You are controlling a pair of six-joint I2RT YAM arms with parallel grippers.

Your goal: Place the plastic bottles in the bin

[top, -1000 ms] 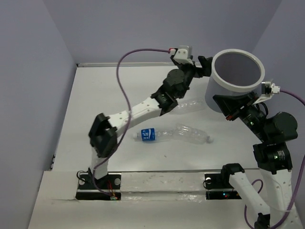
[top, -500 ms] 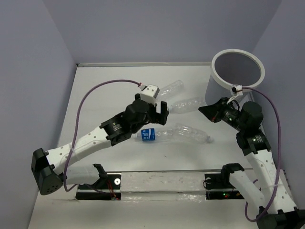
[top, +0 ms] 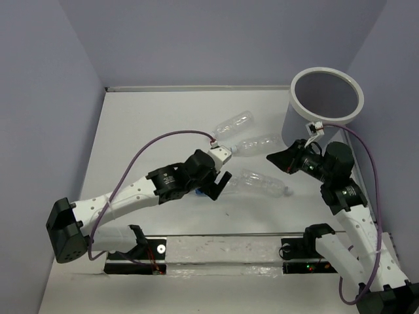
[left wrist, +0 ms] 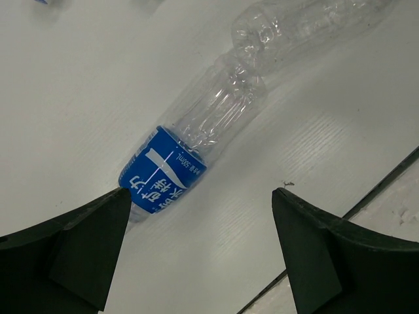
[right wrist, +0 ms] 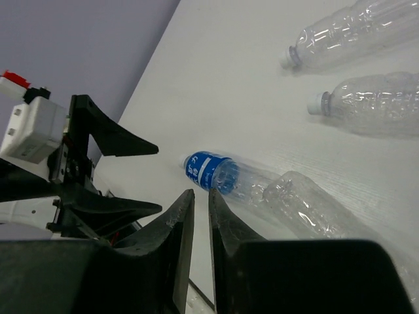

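The blue-labelled bottle [left wrist: 163, 171] lies on its side on the white table, also seen in the right wrist view [right wrist: 209, 171]. My left gripper [left wrist: 201, 194] is open and empty well above it, its jaws not yet around the bottle; in the top view [top: 219, 186] it hides most of that bottle. A crushed clear bottle [top: 263, 184] lies touching its base end. Two more clear bottles [top: 234, 123] [top: 259, 144] lie farther back. My right gripper [top: 270, 157] is shut and empty, hovering left of the grey bin [top: 326, 98]; its tips show in the right wrist view [right wrist: 200, 196].
The bin stands at the table's back right corner against the purple wall. Purple walls close in the left and back. A black-seamed strip [top: 216, 248] runs along the near edge by the arm bases.
My left arm swung back from the bin and came down over the blue-labelled bottle. My right gripper moved left and lower, away from the bin's side.
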